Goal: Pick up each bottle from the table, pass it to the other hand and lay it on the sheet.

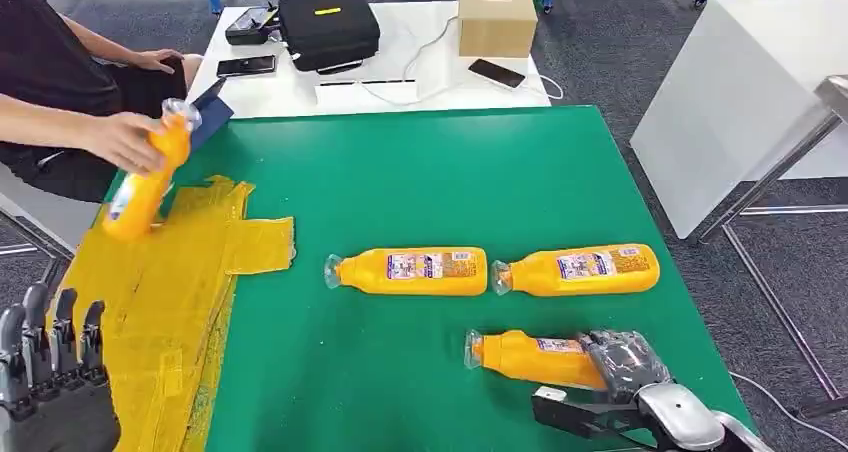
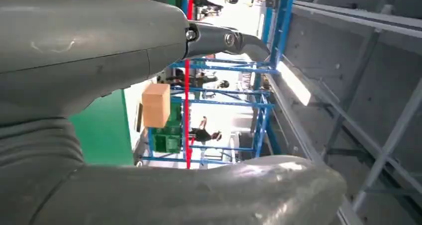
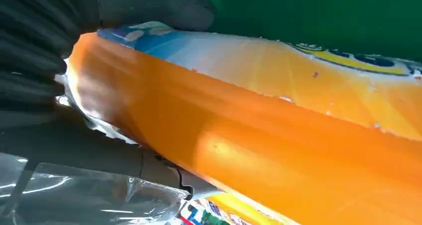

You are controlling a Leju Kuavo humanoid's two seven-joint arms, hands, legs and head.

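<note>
Right hand on near bottle; left hand idle by sheet.

We see the right hand [image 1: 622,364] wrapped around the base of the nearest bottle [image 1: 535,357] lying on the green bench [image 1: 420,172]. Left hand [image 1: 50,357] is spread and holds nothing beside the yellow sheet [image 1: 170,302]. Two bottles [image 1: 410,271] [image 1: 580,270] lie further back; a person's hand [image 1: 125,140] holds a fourth [image 1: 150,177] over the sheet.

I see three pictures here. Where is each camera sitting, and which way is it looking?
Head view: high on the robot, looking down at the green table; left hand raised, right hand on the nearest bottle.
Left wrist view: behind the left hand, facing out at blue racks.
Right wrist view: behind the right hand, close on the nearest bottle.
Shared: head and left wrist views both show the cardboard box.
</note>
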